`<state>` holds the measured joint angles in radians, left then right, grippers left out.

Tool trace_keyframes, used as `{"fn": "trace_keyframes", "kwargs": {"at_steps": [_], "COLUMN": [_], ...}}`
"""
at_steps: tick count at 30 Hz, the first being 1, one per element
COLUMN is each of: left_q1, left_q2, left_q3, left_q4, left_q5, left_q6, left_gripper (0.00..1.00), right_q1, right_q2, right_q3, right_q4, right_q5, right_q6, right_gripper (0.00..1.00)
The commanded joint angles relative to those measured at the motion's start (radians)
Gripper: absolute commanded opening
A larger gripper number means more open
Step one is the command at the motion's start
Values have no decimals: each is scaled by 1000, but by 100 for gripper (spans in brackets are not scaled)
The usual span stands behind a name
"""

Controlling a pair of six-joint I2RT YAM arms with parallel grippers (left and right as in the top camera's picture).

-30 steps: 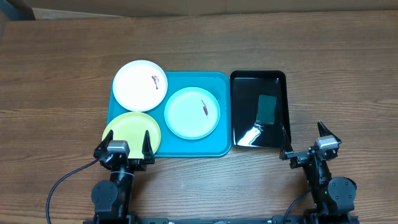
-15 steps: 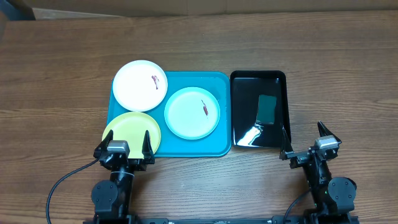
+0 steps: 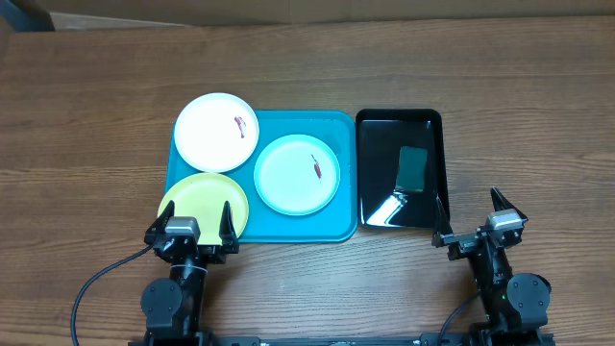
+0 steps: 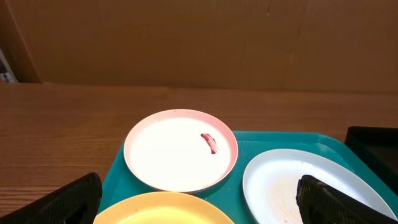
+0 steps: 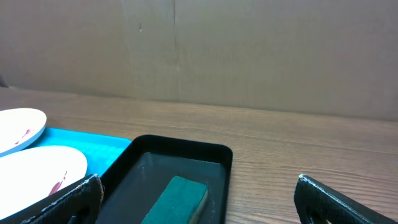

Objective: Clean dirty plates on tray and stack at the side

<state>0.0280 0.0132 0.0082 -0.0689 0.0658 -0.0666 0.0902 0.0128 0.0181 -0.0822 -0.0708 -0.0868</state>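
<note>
The turquoise tray (image 3: 288, 226) holds three plates. The white plate (image 3: 216, 132) overhangs its far-left corner and has a red smear (image 4: 210, 142). At the tray's middle is the light blue plate (image 3: 297, 174), also with a red smear. The yellow-green plate (image 3: 204, 197) overhangs the near-left edge, and my left gripper (image 3: 190, 221) stands open just in front of it and over its near rim, holding nothing. My right gripper (image 3: 471, 216) is open too, near the black tray's front-right corner. In the left wrist view the fingers (image 4: 71, 199) flank the yellow-green plate (image 4: 165, 208).
A glossy black tray (image 3: 357, 173) lies right of the turquoise tray with a green sponge (image 3: 414, 168) in it. The right wrist view shows the sponge (image 5: 177, 199) close ahead. Bare wooden table (image 3: 86, 144) surrounds both trays. A cardboard wall stands at the far edge.
</note>
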Motion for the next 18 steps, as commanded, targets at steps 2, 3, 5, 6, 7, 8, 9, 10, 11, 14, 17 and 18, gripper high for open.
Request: {"fn": "trace_keyframes", "kwargs": {"at_steps": [2, 3, 5, 6, 7, 8, 9, 10, 11, 14, 17, 18], "left_q1": [2, 2, 2, 2, 2, 2, 2, 2, 2, 2, 2, 2], "left_q2": [-9, -9, -9, -9, -9, -9, -9, -9, -9, -9, -8, -5], "left_q3": [-3, -3, -3, -3, 2, 11, 23, 36, 55, 137, 246, 309], "left_q4": [26, 30, 30, 32, 30, 27, 26, 24, 21, -22, -124, -178], "left_q5": [-14, -10, 0, 8, 19, 36, 57, 80, 103, 151, 169, 169], "left_q6": [26, 24, 18, 13, 0, -15, -24, -24, -24, -27, -42, -47], "left_gripper": [100, 100, 100, 100, 100, 100, 100, 100, 100, 100, 100, 100], "right_q1": [-6, -6, -6, -6, -6, -6, -6, -6, -6, -6, -6, -6], "right_q2": [-10, -10, -10, -10, -10, -10, -10, -10, -10, -10, -10, -10], "right_q3": [-10, -10, -10, -10, -10, -10, -8, -4, 0, 35, 97, 143], "right_q4": [5, 5, 5, 5, 5, 5, 5, 4, 3, -26, -67, -105], "right_q5": [1, 1, 1, 0, -2, -2, -2, -2, -2, -3, -3, -3], "right_q6": [-8, -8, -8, -7, -7, -7, -5, 11, 18, 54, 104, 124], "right_gripper": [100, 100, 100, 100, 100, 100, 100, 100, 100, 100, 100, 100]}}
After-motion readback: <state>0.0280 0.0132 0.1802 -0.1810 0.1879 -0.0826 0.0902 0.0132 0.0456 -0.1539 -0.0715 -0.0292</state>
